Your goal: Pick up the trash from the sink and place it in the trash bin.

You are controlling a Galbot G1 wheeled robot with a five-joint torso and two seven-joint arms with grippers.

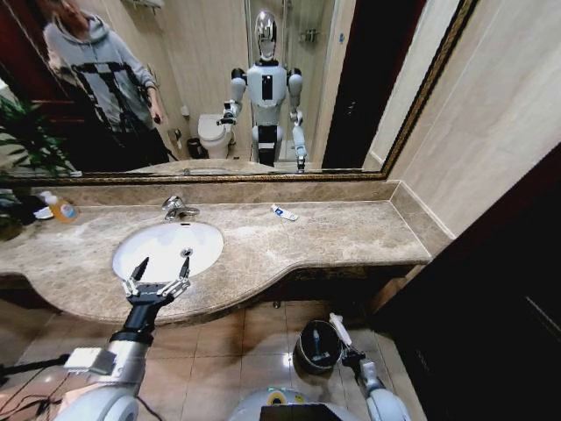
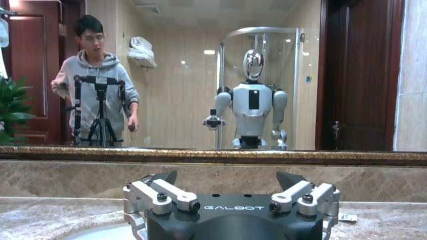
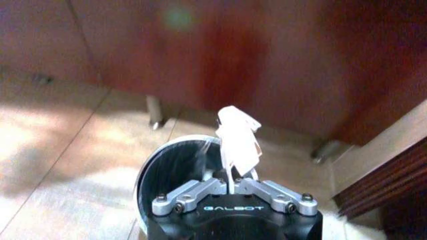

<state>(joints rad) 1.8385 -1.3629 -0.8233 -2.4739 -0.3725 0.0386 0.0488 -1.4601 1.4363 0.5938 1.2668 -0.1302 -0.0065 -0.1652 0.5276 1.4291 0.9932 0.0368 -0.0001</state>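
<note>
My right gripper (image 1: 344, 340) hangs low by the floor, shut on a flat white packet (image 3: 238, 136) of trash. It holds the packet just over the rim of the dark round trash bin (image 1: 308, 355), whose rim (image 3: 155, 167) lies below the fingers. A small item with blue on it lies inside the bin. My left gripper (image 1: 159, 271) is open over the front edge of the white oval sink (image 1: 153, 248), with nothing between its fingers (image 2: 165, 178). A white-and-blue tube (image 1: 283, 212) lies on the counter to the right of the faucet (image 1: 174, 207).
An orange-yellow soap bottle (image 1: 60, 208) stands at the counter's far left beside a plant. The beige marble counter (image 1: 351, 232) runs right to a tiled wall. A mirror lines the back. A dark wooden cabinet (image 3: 267, 65) stands behind the bin.
</note>
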